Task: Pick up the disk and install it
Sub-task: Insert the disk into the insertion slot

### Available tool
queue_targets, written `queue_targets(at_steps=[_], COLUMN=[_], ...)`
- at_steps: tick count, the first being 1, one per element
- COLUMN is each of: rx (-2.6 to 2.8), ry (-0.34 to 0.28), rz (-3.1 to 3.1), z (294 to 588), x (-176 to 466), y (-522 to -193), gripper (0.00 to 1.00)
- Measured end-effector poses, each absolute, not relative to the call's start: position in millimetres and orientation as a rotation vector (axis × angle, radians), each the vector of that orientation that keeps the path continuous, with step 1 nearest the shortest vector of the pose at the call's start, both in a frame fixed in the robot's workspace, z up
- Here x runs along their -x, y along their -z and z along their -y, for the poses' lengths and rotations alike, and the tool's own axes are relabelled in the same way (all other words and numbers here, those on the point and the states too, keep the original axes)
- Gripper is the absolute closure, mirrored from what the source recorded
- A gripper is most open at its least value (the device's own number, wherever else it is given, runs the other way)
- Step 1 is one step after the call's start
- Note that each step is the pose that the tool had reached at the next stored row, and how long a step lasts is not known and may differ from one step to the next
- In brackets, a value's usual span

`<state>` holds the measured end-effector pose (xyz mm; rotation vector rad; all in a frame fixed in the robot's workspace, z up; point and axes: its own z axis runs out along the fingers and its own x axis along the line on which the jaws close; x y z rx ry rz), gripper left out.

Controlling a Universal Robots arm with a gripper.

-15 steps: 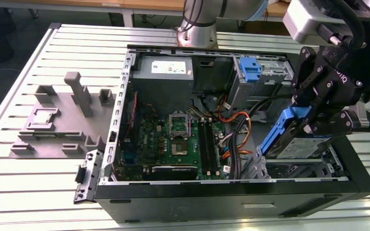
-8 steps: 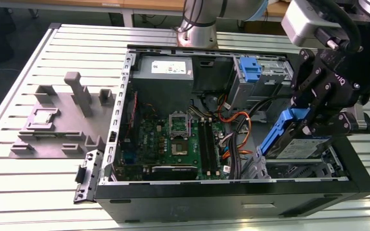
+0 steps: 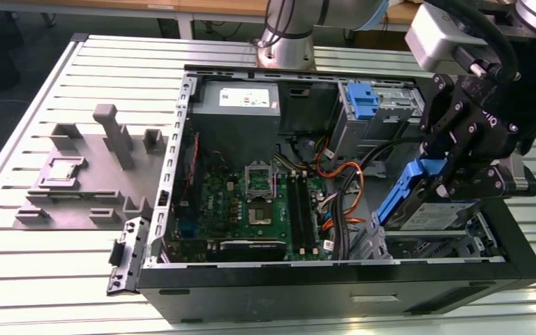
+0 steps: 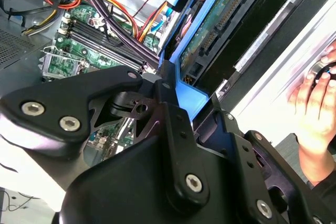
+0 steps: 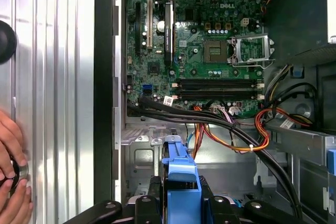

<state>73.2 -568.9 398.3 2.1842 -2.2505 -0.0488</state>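
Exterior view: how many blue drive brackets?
2. One is on the disk, which the gripper holds at the exterior view's right. One bare bracket stands in the cage behind it. Others may be hidden.

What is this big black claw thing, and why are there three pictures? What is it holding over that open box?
It is a robot arm with a gripper, a claw that pinches. One picture comes from a camera off the arm; two come from cameras riding near its wrist. On the slatted table lies an open computer case with a green circuit board inside, and a grey holder beside it. The gripper is shut on the disk, a silver drive with blue rails, tilted over the case. A person's hand shows beside the case.
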Motion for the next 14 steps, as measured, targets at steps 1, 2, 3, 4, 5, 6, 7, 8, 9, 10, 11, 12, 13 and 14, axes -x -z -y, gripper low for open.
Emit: queue_targets(at_steps=[1, 2, 3, 4, 5, 6, 7, 8, 9, 10, 11, 12, 13, 14], rx=[-2.184, -2.184, -2.184, -2.184, -2.184, -2.184, -2.184, -2.184, -2.184, -2.184, -2.184, -2.184, -2.184, -2.184], ry=[0.049, 0.049, 0.049, 0.049, 0.049, 0.049, 0.049, 0.049, 0.049, 0.049, 0.049, 0.049, 0.049, 0.049], rz=[2.251, 2.251, 2.251, 2.251, 2.250, 2.250, 2.251, 2.251, 2.251, 2.250, 2.251, 2.250, 2.251, 2.251], z=[568.9, 568.9, 568.9, 568.9, 568.9, 568.9, 568.9, 568.9, 568.9, 568.9, 568.9, 568.9, 568.9, 568.9], x=[-73.2, -73.2, -73.2, -73.2, -73.2, -73.2, -73.2, -73.2, -73.2, -73.2, -73.2, -73.2, -73.1, -73.1], y=[-397.9, -397.6, -397.3, -397.0, -396.6, -396.3, -395.9, -395.5, -395.2, -394.8, -394.4, -394.0, -393.5, -393.1], gripper=[0.64, 0.64, 0.64, 0.64, 0.64, 0.64, 0.64, 0.64, 0.64, 0.64, 0.64, 0.64, 0.64, 0.64])
